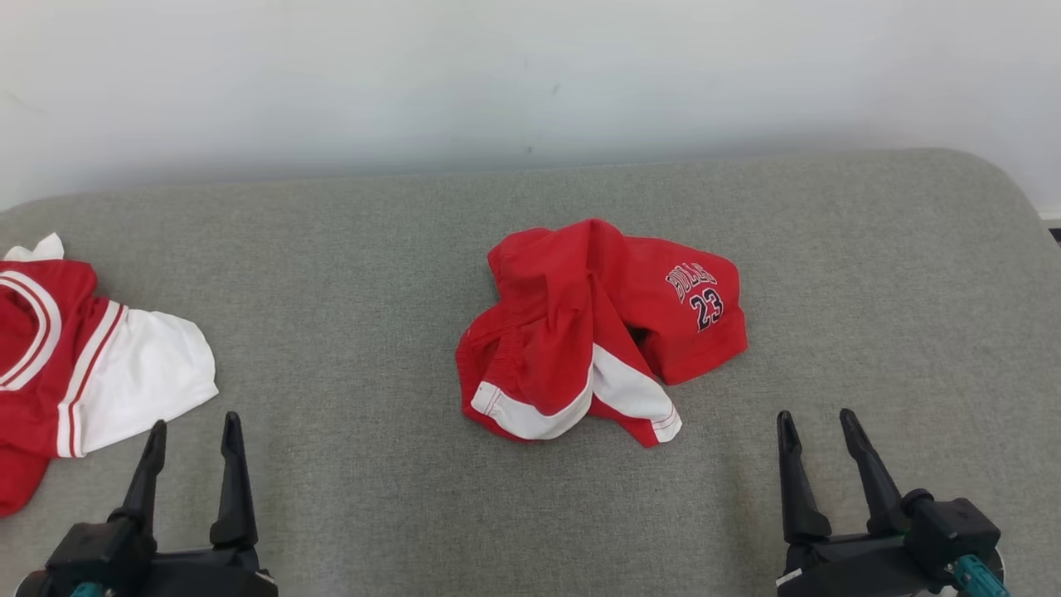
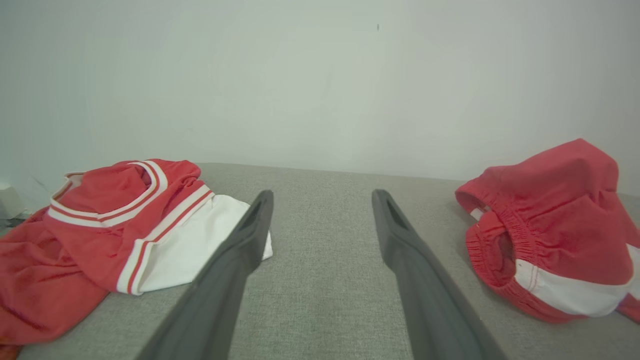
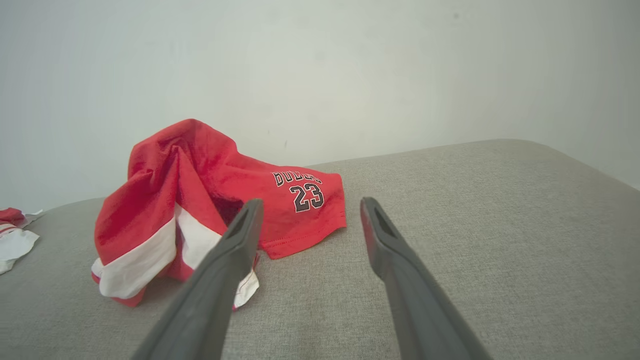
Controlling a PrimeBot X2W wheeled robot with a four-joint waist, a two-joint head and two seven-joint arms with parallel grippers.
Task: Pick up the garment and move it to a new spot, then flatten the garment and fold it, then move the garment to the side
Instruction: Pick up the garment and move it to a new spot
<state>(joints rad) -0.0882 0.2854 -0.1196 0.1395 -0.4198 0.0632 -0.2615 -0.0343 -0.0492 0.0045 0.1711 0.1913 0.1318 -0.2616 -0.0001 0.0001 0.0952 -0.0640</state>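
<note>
**Red shorts crumpled at mid-surface, both hands open and empty**

A pair of red shorts (image 1: 580,332) is seen lying in a crumpled heap near the middle of a grey upholstered surface (image 1: 348,274). White panels are shown at the hem on the near side. On the leg turned toward the robot's right, "BULLS" and the number 23 are printed. In the left wrist view the elastic waistband is seen bunched and gaping toward that camera.

A second garment, a red and white jersey (image 1: 99,365), is spread at the far left of the surface, well apart from the shorts.

The left hand (image 1: 195,421) is held raised at the near edge, just beside the jersey's white sleeve. Its two dark fingers are parted and nothing is held between them. The right hand (image 1: 815,414) is held near the right of the shorts without touching them. Its fingers are likewise spread, and nothing is gripped.

A plain pale wall (image 1: 497,75) is seen behind the surface.
</note>
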